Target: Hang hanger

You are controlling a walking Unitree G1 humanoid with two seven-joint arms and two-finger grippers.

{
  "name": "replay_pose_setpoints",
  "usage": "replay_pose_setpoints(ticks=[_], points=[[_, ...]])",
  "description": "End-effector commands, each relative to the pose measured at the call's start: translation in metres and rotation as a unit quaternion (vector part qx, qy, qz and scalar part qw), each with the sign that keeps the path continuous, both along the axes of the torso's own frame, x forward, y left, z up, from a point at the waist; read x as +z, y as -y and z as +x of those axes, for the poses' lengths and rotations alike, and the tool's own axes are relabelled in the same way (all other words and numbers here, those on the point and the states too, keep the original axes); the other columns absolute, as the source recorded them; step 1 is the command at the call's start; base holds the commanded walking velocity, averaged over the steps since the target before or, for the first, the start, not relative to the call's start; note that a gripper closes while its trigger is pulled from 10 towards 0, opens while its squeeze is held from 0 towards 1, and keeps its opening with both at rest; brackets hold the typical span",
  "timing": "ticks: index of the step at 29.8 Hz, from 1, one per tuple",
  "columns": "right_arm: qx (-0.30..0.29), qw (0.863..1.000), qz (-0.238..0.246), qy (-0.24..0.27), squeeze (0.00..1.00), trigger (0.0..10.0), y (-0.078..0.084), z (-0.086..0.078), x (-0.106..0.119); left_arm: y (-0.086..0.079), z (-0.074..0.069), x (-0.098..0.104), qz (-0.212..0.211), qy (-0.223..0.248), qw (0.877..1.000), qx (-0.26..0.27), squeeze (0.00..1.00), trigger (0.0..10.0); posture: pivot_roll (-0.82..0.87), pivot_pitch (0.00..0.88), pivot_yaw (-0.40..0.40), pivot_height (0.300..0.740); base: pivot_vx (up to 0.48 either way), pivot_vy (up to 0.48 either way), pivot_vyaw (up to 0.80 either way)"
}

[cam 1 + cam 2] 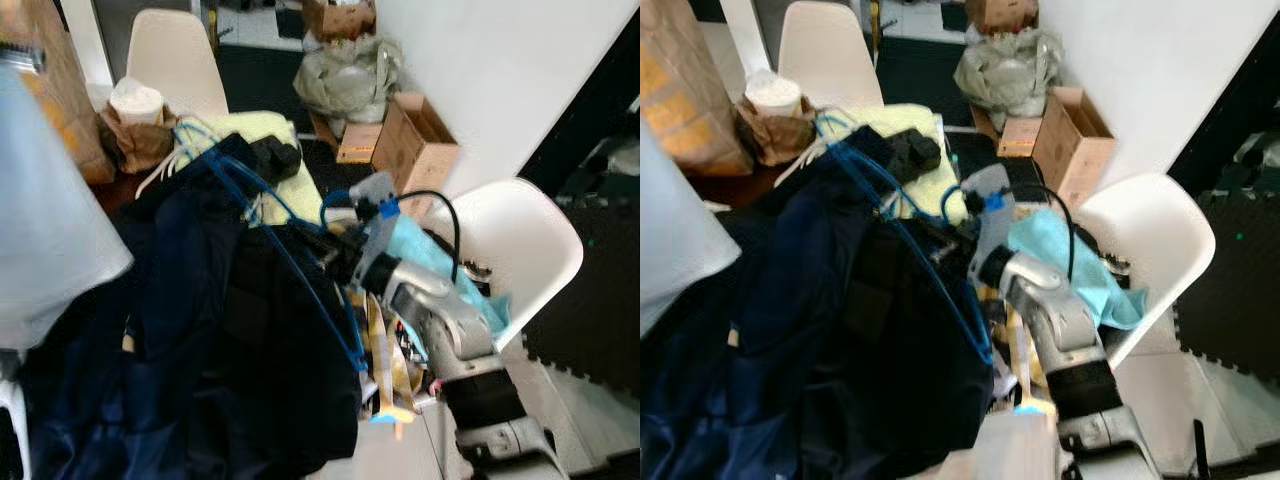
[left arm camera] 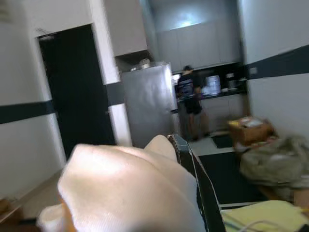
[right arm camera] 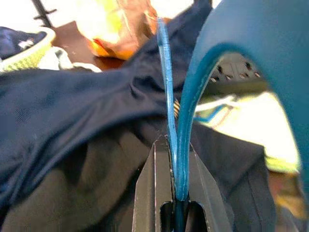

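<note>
A blue wire hanger [image 1: 290, 250] is held over a dark navy garment [image 1: 180, 350] that droops over the left and middle of the scene. My right gripper [image 1: 330, 245] reaches in from the right and is shut on the hanger's wire. The right wrist view shows the blue hanger [image 3: 166, 96] pinched between the two black fingers [image 3: 149, 193], with the navy garment [image 3: 72, 111] behind. A second blue hanger loop [image 1: 195, 135] pokes out at the top of the pile. My left gripper [image 2: 186, 154] is raised and half covered by a pale cloth [image 2: 120, 188].
A white chair [image 1: 525, 240] with a light blue cloth [image 1: 430, 255] stands under my right arm. Beyond are a yellow towel [image 1: 270, 130], a cardboard box [image 1: 420, 140], a plastic bag [image 1: 345, 75] and another chair [image 1: 175, 55]. A person [image 2: 190, 96] stands in the far kitchen.
</note>
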State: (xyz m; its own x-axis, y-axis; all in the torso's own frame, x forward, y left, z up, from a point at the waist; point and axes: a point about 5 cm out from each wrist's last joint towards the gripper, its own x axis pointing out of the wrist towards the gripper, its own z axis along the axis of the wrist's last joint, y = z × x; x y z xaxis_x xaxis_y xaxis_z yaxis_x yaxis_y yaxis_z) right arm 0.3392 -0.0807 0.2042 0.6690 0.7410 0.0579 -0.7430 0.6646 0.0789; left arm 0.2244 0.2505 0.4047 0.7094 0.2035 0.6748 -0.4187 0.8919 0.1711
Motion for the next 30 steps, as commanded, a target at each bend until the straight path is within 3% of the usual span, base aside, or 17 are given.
replay_pose_setpoints(ticks=[1, 2, 5, 7, 8, 10, 12, 14, 21, 22, 23, 24, 26, 27, 28, 29, 30], points=[[-0.024, 1.000, -0.015, -0.004, 0.00, 10.0, 0.008, 0.004, -0.003, -0.020, -0.007, -0.008, -0.034, 0.006, 0.997, 0.063, 0.00, 10.0, 0.09, 0.145, -0.121, 0.740, 0.000, 0.000, 0.00], [-0.024, 1.000, -0.015, -0.004, 0.00, 10.0, 0.008, 0.004, -0.003, -0.020, -0.007, -0.008, -0.034, 0.006, 0.997, 0.063, 0.00, 10.0, 0.09, 0.145, -0.121, 0.740, 0.000, 0.000, 0.00], [-0.066, 0.996, -0.052, -0.008, 0.00, 10.0, 0.016, 0.011, -0.008, -0.035, 0.000, -0.031, -0.098, -0.028, 0.993, 0.068, 0.00, 10.0, 0.08, 0.150, -0.114, 0.740, 0.000, 0.000, 0.00], [-0.066, 0.996, -0.052, -0.008, 0.00, 10.0, 0.016, 0.011, -0.008, -0.035, 0.000, -0.031, -0.098, -0.028, 0.993, 0.068, 0.00, 10.0, 0.08, 0.150, -0.114, 0.740, 0.000, 0.000, 0.00], [-0.095, 0.993, -0.073, -0.014, 0.00, 10.0, 0.023, 0.016, -0.011, -0.034, 0.008, -0.048, -0.121, -0.055, 0.990, 0.052, 0.00, 10.0, 0.08, 0.153, -0.114, 0.740, 0.000, 0.000, 0.00], [-0.095, 0.993, -0.073, -0.014, 0.00, 10.0, 0.023, 0.016, -0.011, -0.034, 0.008, -0.048, -0.121, -0.055, 0.990, 0.052, 0.00, 10.0, 0.08, 0.153, -0.114, 0.740, 0.000, 0.000, 0.00], [-0.135, 0.984, -0.115, -0.028, 0.00, 10.0, 0.036, 0.022, -0.020, -0.015, 0.024, -0.079, -0.133, -0.118, 0.984, -0.004, 0.00, 10.0, 0.07, 0.137, -0.108, 0.740, 0.000, 0.000, 0.00], [-0.146, 0.980, -0.131, -0.032, 0.00, 10.0, 0.041, 0.023, -0.023, -0.006, 0.029, -0.089, -0.130, -0.139, 0.981, -0.029, 0.00, 10.0, 0.07, 0.137, -0.108, 0.740, 0.000, 0.000, 0.00], [-0.180, 0.964, -0.189, -0.055, 0.00, 10.0, 0.052, 0.025, -0.037, 0.026, 0.039, -0.108, -0.081, -0.203, 0.971, -0.099, 0.00, 10.0, 0.07, 0.134, -0.103, 0.740, 0.000, 0.000, 0.00], [-0.183, 0.962, -0.195, -0.059, 0.00, 10.0, 0.054, 0.025, -0.040, 0.037, 0.040, -0.115, -0.061, -0.231, 0.962, -0.130, 0.00, 10.0, 0.07, 0.133, -0.103, 0.740, 0.000, 0.000, 0.00], [-0.183, 0.962, -0.195, -0.059, 0.00, 10.0, 0.054, 0.025, -0.040, 0.037, 0.040, -0.115, -0.061, -0.231, 0.962, -0.130, 0.00, 10.0, 0.07, 0.133, -0.103, 0.740, 0.000, 0.000, 0.00], [-0.184, 0.961, -0.198, -0.061, 0.00, 10.0, 0.054, 0.025, -0.041, 0.047, 0.041, -0.124, -0.040, -0.267, 0.949, -0.162, 0.00, 10.0, 0.07, 0.133, -0.103, 0.740, 0.000, 0.000, 0.00], [-0.184, 0.961, -0.198, -0.061, 0.00, 10.0, 0.054, 0.025, -0.041, 0.047, 0.041, -0.124, -0.040, -0.267, 0.949, -0.162, 0.00, 10.0, 0.07, 0.133, -0.103, 0.740, 0.000, 0.000, 0.00], [-0.184, 0.960, -0.200, -0.060, 0.00, 10.0, 0.053, 0.025, -0.042, 0.055, 0.039, -0.133, -0.030, -0.300, 0.934, -0.191, 0.65, 10.0, 0.07, 0.133, -0.103, 0.740, 0.000, 0.000, 0.00], [-0.184, 0.960, -0.200, -0.060, 0.00, 10.0, 0.053, 0.025, -0.042, 0.055, 0.039, -0.133, -0.030, -0.300, 0.934, -0.191, 0.65, 10.0, 0.07, 0.133, -0.103, 0.740, 0.000, 0.000, 0.00], [-0.184, 0.960, -0.203, -0.060, 0.00, 10.0, 0.053, 0.025, -0.042, 0.057, 0.037, -0.139, -0.019, -0.324, 0.924, -0.203, 1.00, 10.0, 0.07, 0.136, -0.103, 0.740, 0.000, 0.000, 0.00], [-0.184, 0.960, -0.203, -0.060, 0.00, 10.0, 0.053, 0.025, -0.042, 0.057, 0.037, -0.139, -0.019, -0.324, 0.924, -0.203, 1.00, 10.0, 0.07, 0.136, -0.103, 0.740, 0.000, 0.000, 0.00]])
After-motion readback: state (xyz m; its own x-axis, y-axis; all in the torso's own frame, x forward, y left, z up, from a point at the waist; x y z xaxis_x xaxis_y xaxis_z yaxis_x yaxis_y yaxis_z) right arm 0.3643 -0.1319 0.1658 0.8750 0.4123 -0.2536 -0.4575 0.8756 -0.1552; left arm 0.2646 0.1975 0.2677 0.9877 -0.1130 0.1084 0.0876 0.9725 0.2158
